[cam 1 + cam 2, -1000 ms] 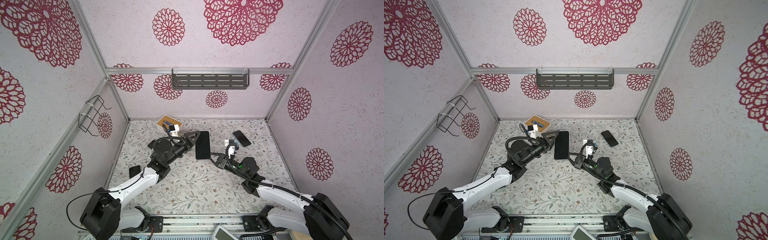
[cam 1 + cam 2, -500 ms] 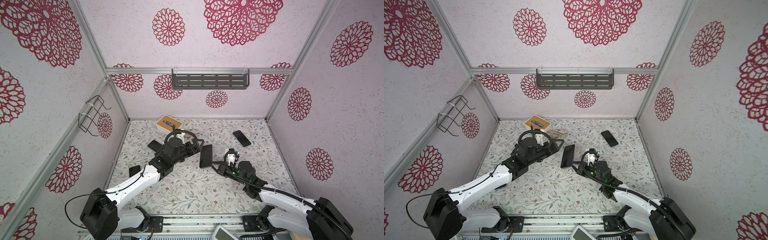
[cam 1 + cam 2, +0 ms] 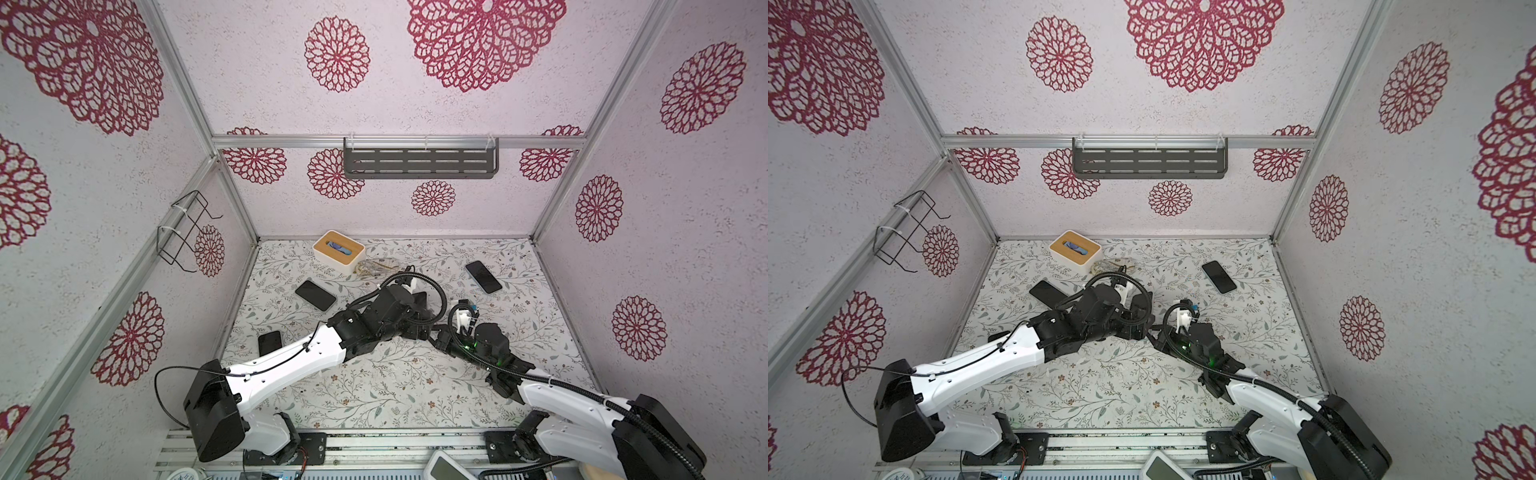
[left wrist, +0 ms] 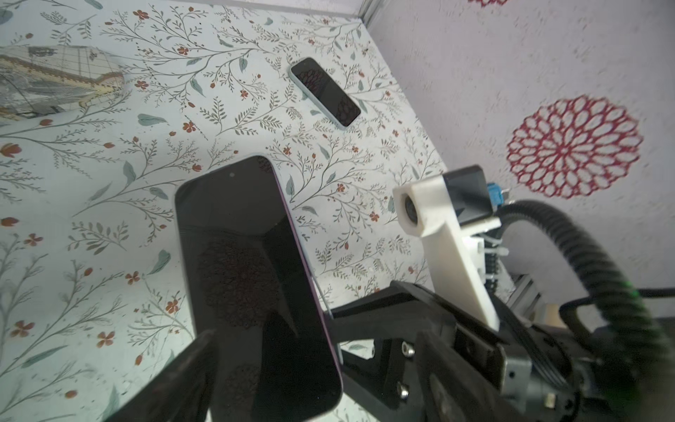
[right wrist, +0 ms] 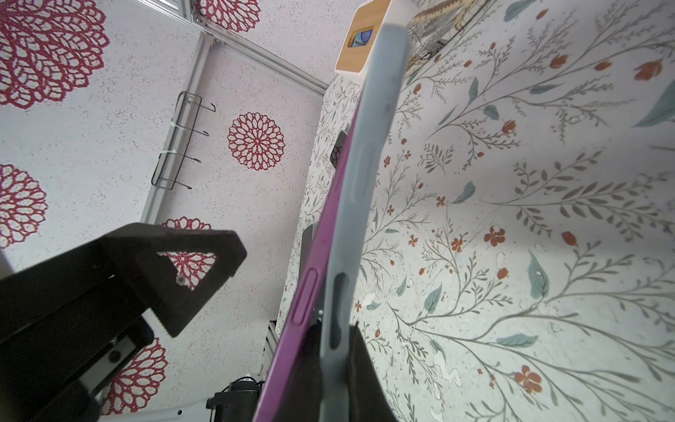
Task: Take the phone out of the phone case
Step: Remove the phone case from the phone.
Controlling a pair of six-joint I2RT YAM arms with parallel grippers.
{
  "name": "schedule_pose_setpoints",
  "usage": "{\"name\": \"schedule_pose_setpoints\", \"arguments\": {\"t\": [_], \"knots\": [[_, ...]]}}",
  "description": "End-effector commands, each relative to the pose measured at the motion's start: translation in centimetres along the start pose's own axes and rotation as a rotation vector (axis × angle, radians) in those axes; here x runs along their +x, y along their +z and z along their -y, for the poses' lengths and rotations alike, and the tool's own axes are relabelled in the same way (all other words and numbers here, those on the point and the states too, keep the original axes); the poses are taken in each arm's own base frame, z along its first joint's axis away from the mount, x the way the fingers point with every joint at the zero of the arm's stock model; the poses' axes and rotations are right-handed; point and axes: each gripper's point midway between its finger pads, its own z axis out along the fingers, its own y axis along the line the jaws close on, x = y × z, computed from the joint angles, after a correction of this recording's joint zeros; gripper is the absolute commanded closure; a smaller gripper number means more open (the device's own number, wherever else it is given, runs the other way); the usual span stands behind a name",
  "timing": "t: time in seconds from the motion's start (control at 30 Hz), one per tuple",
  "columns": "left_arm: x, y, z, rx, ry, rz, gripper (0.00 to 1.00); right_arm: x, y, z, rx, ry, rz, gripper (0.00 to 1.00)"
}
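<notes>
Purple along its rim, the phone (image 5: 314,263) sits partly out of the grey phone case (image 5: 369,146). In the right wrist view the two edges lie together at the far end and split apart toward the near end, where a gap shows between them. The right gripper (image 4: 341,336) is clamped on the case at that near end, with black finger showing on both sides of the grey wall. Phone and case are held up on edge over the middle of the floral table (image 3: 374,386), between the two arms, the dark screen facing the left wrist camera.

The left gripper (image 3: 422,313) has its jaws spread wide and holds nothing; one of its fingers (image 5: 190,270) stands clear of the phone's screen side.

Three more smartphones lie flat on the table, well apart from the grippers: one toward the far right (image 3: 483,276), one toward the far left (image 3: 315,294), and one near the left wall (image 3: 269,343). A white box with a wooden lid (image 3: 338,250) stands at the back edge
</notes>
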Motion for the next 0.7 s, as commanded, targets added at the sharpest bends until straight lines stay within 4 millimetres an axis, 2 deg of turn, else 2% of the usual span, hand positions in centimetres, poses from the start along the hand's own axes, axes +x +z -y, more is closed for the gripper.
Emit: {"name": "schedule_pose_setpoints", "arguments": {"t": [0.0,0.3,0.67], "knots": [[1.9,-0.1,-0.3,-0.082,0.134,-0.061,0.13,-1.5,-0.2,-2.5,-0.076,-0.052,0.063,1.00],[3.9,0.7,-1.4,-0.230,0.249,-0.101,0.17,-1.5,-0.2,-2.5,-0.078,-0.043,0.061,1.00],[3.6,1.1,-3.1,-0.363,0.313,-0.079,0.28,-1.4,-0.4,-2.4,-0.086,-0.029,0.065,1.00]]}}
